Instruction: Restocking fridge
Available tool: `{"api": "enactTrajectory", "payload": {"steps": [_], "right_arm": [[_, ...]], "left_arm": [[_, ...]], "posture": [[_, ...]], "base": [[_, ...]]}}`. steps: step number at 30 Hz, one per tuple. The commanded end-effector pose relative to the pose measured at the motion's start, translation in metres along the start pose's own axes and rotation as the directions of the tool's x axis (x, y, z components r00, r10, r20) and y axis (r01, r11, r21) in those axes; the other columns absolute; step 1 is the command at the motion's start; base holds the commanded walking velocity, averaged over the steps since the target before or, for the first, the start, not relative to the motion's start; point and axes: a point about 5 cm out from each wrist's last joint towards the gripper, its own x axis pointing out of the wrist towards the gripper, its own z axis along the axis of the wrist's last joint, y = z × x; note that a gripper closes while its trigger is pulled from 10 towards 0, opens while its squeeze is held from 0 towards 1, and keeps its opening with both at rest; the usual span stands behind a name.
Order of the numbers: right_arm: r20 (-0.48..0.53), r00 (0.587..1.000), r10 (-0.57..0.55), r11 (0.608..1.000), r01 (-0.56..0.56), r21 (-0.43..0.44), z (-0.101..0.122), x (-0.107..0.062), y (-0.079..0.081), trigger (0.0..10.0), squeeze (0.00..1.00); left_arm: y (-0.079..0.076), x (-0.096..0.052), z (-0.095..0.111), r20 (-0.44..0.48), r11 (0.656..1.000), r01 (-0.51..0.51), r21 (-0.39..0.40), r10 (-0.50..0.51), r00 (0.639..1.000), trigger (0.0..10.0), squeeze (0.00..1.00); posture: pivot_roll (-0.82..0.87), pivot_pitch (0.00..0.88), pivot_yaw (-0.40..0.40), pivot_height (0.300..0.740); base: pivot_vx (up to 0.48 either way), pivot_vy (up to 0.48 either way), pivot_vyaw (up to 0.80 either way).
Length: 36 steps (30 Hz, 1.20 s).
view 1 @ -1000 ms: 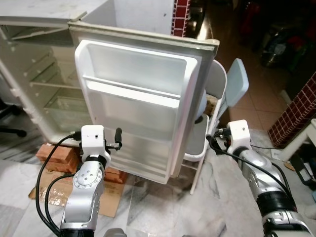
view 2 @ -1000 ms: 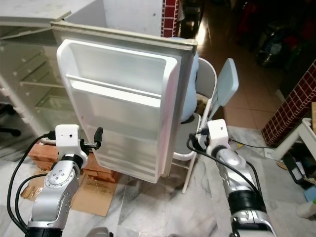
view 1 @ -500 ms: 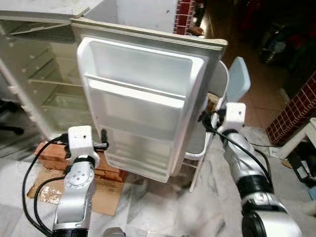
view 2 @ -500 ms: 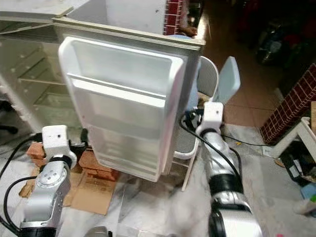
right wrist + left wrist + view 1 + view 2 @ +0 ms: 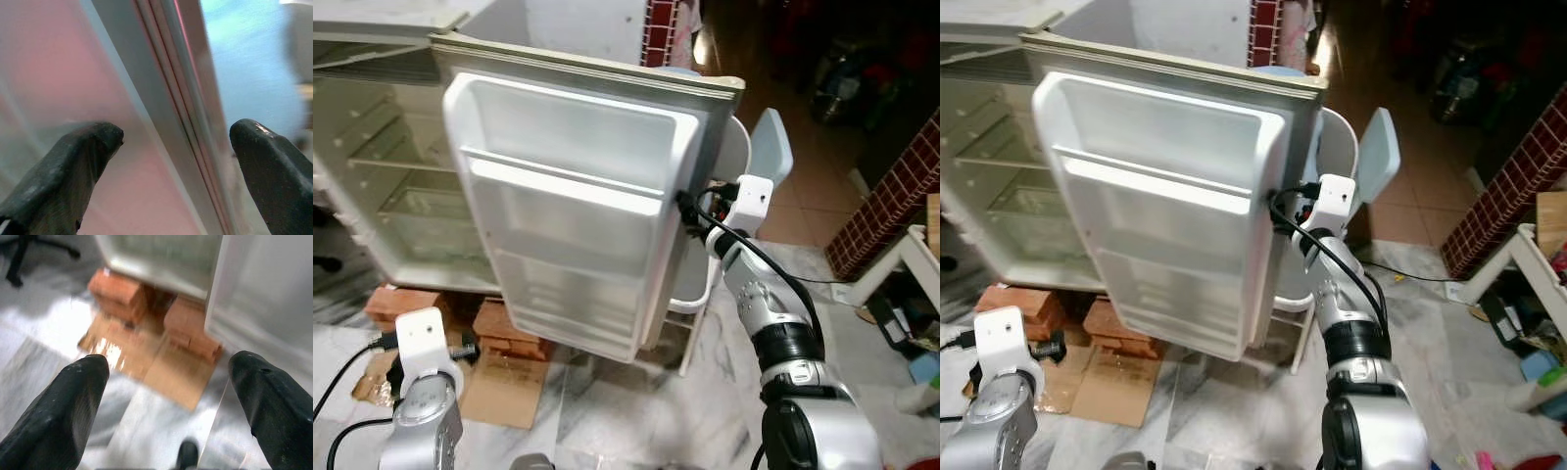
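White fridge door (image 5: pixel 578 206) edge between right pincer (image 5: pixel 171 161) fingers

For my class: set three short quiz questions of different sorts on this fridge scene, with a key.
1. True or false: the fridge door stands open.
2. Which hand is at the door's edge: A left, B right?
3. Fill in: the fridge stands on red ____.

Key:
1. True.
2. B: the right hand is open, its fingers either side of the door's edge; the left hand is low, open over the floor.
3. Bricks.
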Motion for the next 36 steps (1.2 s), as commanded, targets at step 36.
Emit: {"api": "enactTrajectory", "payload": {"steps": [36], "right_arm": [[0.101,0.96,-0.262,0.863,0.28,-0.421,0.041,0.028,-0.035,10.0,0.0]], "left_arm": [[0.001,0.001,-0.004,-0.094,0.999,0.022,-0.031,-0.024,0.995,10.0,0.0]], "posture": [[0.15,0.0,-0.04,0.74]], "base": [[0.0,0.0,0.0]]}}
